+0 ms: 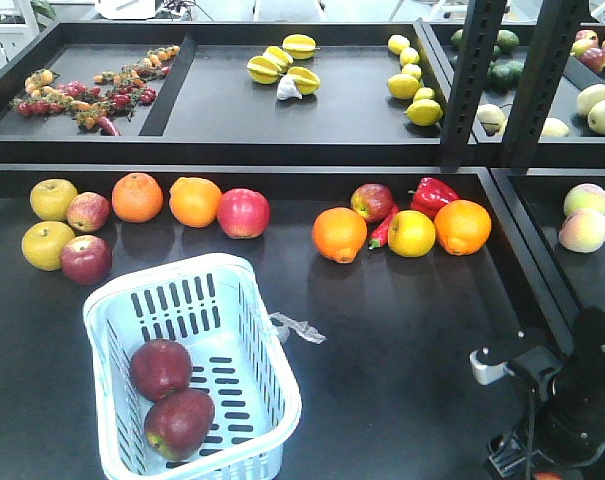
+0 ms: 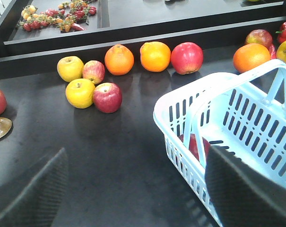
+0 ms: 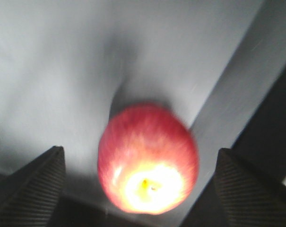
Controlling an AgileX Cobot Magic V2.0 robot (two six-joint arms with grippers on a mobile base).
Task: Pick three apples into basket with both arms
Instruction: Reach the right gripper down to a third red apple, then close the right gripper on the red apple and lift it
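Apple centred between spread right gripper fingers, ungrasped; basket away to left; left gripper spread, empty.

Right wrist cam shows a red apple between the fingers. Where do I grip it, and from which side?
Take the red apple across its widest middle, coming straight on as the right gripper points. Its yellowish end faces the camera, and the rounded flanks sit between the open fingers, apart from both, so closing should meet them evenly.

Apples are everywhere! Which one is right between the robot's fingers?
The red apple with the yellowish blush, between the right gripper fingertips. The two dark apples lie in the basket.
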